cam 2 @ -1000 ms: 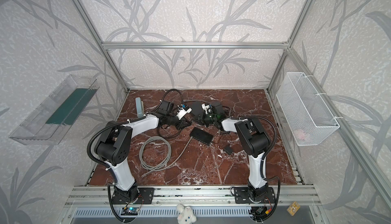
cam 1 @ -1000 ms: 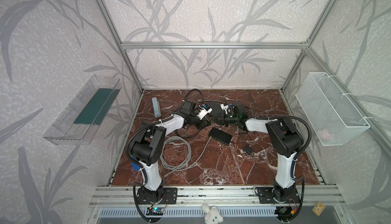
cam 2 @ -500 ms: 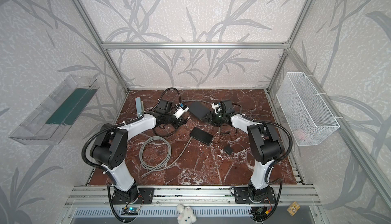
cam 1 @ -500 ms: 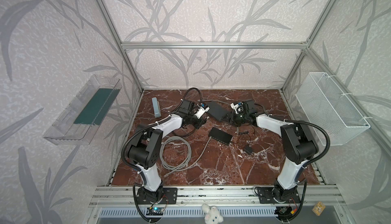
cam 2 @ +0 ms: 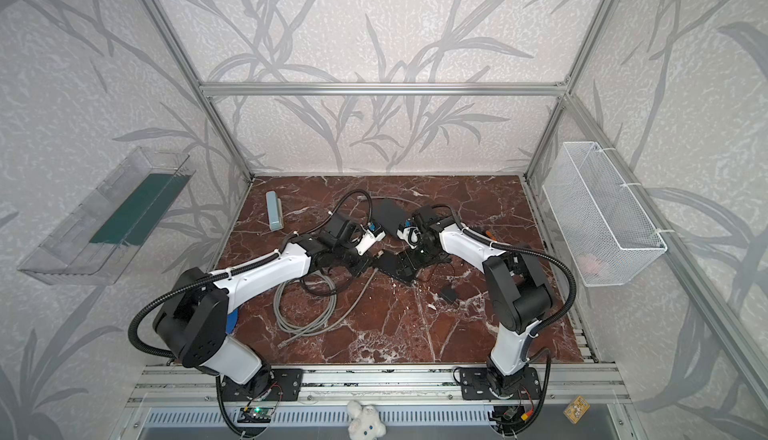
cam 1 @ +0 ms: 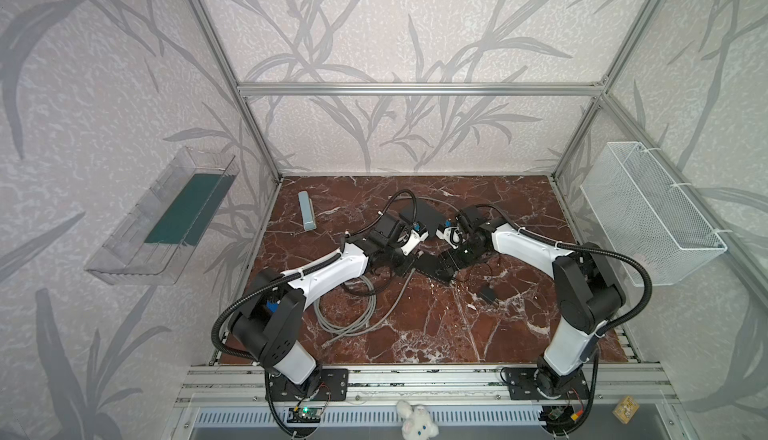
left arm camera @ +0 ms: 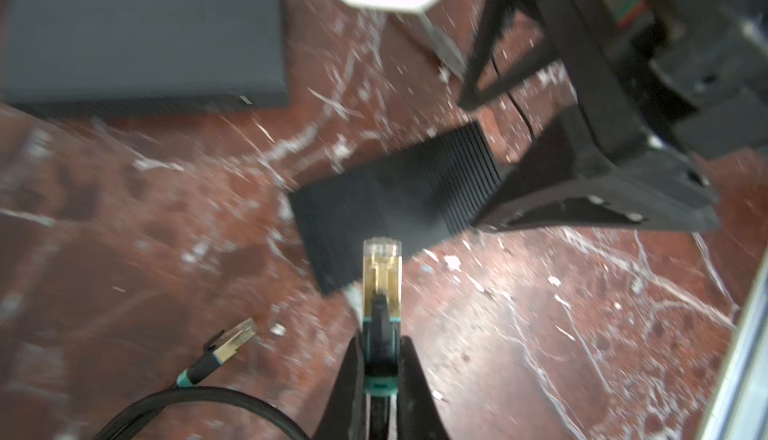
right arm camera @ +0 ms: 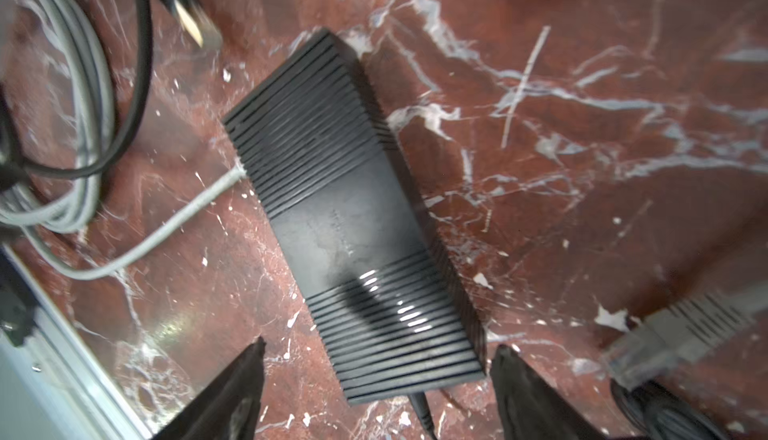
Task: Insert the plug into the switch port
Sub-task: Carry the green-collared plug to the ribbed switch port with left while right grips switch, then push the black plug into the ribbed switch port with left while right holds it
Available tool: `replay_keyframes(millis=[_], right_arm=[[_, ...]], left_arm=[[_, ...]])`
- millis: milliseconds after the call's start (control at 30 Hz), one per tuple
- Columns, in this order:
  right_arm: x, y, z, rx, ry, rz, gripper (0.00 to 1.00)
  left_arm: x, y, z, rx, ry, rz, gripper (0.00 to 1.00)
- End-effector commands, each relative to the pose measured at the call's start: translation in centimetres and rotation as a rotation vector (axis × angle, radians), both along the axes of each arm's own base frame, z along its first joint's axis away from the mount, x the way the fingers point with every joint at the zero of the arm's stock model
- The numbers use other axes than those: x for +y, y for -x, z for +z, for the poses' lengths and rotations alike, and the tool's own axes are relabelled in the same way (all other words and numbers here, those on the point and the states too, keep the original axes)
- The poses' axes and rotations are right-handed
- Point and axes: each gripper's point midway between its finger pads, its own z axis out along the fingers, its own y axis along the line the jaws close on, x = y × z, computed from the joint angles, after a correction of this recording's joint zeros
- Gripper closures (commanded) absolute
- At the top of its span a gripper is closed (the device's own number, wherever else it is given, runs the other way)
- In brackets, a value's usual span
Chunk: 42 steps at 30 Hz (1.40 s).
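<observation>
The left gripper is pinching the plug by its black boot. Its fingers are closed narrow on the boot, so the clear, gold-contact nose is sticking out free ahead of them, which is what an insertion needs. The plug is hovering low over the bench, its tip just at the near long edge of the switch, the ribbed black box lying flat in the middle. I'm taking that edge for the port side, since a grey cable is running into the same face, though the ports themselves are too blurred for me to pick out. Opposite, the right gripper is standing with its fingers spread wide. They are sitting one on either side of the switch's end, where a thin black lead is coming out, and as far as I can tell they are not touching the casing. I'm reading that as getting ready to clamp the box, so that it is not sliding away while the plug is being pushed in. The black cable is ending in a spare plug that is lying loose on the marble beside the left fingers, and a flat black box is sitting apart, further back. The plug is not yet sitting in a port.
</observation>
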Motion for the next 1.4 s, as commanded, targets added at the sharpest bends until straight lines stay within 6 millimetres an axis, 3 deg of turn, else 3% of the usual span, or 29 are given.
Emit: replay_keyframes(millis=[0, 300, 467, 667, 900, 1033, 1167, 1367], right_arm=[[-0.5, 0.7, -1.3, -0.027, 0.086, 0.064, 0.08], [0.1, 0.0, -3.9, -0.024, 0.158, 0.079, 0.08], [0.5, -0.2, -5.0, 0.013, 0.168, 0.022, 0.21], [1.3, 0.3, -4.7, 0.098, 0.101, -0.132, 0.28], [1.9, 0.7, -3.5, 0.129, -0.001, -0.127, 0.20], [1.1, 0.2, -1.6, 0.150, -0.106, -0.136, 0.15], [-0.2, -1.2, -0.2, 0.150, -0.194, -0.179, 0.17], [0.6, -2.2, -1.4, 0.129, -0.181, -0.160, 0.20]], left_arm=[[1.9, 1.0, -0.9, 0.037, -0.052, 0.103, 0.91], [1.5, 2.3, -2.6, 0.099, -0.041, 0.081, 0.91], [0.9, 3.0, -3.2, 0.124, -0.029, 0.037, 0.92], [0.1, 2.7, -3.7, 0.119, -0.066, -0.061, 0.92], [0.2, 1.6, -6.6, 0.155, -0.196, -0.121, 0.93], [0.0, 0.7, -6.9, 0.132, -0.214, -0.133, 0.94], [0.0, 0.5, -7.3, 0.119, -0.220, -0.132, 0.93], [0.0, 0.6, -6.8, 0.077, -0.253, -0.087, 0.93]])
